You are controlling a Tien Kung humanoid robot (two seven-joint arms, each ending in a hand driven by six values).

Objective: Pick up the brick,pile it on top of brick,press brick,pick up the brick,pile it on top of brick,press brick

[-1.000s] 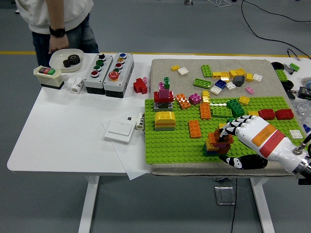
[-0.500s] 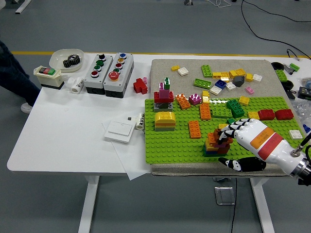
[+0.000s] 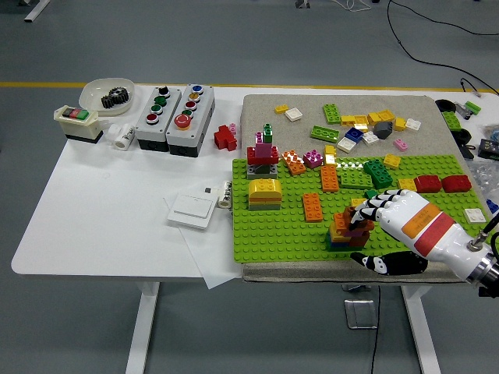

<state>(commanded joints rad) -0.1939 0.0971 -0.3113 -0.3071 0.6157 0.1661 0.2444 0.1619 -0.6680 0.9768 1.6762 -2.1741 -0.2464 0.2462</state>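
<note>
A small stack of bricks (image 3: 343,231) stands on the green baseplate (image 3: 273,226) near its front edge, with blue and green at the bottom, orange in the middle and a dark red brick (image 3: 359,224) on top. My right hand (image 3: 373,234) comes in from the lower right. Its fingertips (image 3: 367,211) lie flat on the dark red brick, and the thumb (image 3: 382,264) is spread away in front of the plate, so the hand grasps nothing. The left arm is out of view.
Other builds stand on the plate: a yellow and grey block (image 3: 264,194), a red and purple tower (image 3: 263,153), and loose orange (image 3: 312,207), green (image 3: 356,179) and red (image 3: 441,184) bricks. Several loose bricks lie on the mat behind. Button boxes (image 3: 176,110) and a bowl (image 3: 105,95) stand far left.
The person at the far left has walked out of view. My right hand has shifted slightly on the stack and still rests on its top brick.
</note>
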